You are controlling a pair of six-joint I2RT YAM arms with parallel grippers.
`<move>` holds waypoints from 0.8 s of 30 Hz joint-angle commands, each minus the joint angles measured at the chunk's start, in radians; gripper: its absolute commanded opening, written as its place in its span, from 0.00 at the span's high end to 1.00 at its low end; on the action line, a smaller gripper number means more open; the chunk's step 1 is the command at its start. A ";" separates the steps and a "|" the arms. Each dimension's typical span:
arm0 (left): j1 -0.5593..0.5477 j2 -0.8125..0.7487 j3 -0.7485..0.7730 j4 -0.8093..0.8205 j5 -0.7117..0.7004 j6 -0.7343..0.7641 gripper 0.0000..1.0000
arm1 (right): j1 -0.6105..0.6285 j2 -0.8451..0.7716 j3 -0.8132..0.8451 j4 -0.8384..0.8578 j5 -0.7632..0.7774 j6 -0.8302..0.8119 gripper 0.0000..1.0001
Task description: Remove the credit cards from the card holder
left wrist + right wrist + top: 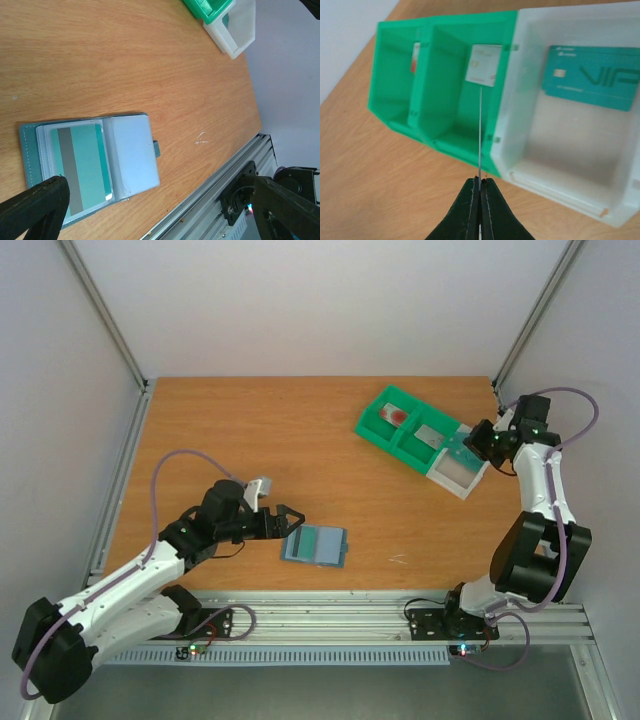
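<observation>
On the wooden tabletop (250, 440), near its front edge, the slate-blue card holder (297, 544), lying flat and spread open. In its left-hand panel as seen from above, a striped teal card (82, 167), tucked in a clear pocket, with a grey band along its length; beside it, the other panel, pale blue. Just left of the holder, the left claw (296, 521), well above the wood, spread wide and gripping nothing, one finger (30, 207) overlapping the holder's corner in the wrist view, though not touching it. Well apart, toward the far right corner, a green bin (372, 426) of two compartments with a white bin (465, 486) butted against its end. In the green compartment at the outer end, a red card (396, 416); in the one next to the white bin, a pale grey card (484, 65); in the white bin itself, a teal VIP card (592, 77). By the seam between the two bins, the right claw (480, 181), pinched fully together; from between its tips, a thin dark line running up toward the pale grey card, too thin to identify.
</observation>
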 commanded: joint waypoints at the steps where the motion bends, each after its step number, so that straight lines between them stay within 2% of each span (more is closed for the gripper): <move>1: 0.004 0.005 0.036 0.038 0.011 0.027 0.01 | -0.027 0.059 0.064 -0.060 0.074 -0.055 0.99; 10: 0.005 0.023 0.031 0.053 0.003 0.019 0.01 | -0.028 0.190 0.162 -0.126 0.199 -0.104 0.99; 24: 0.005 0.133 0.061 0.086 -0.003 0.017 0.01 | -0.029 0.390 0.322 -0.140 0.192 -0.123 0.99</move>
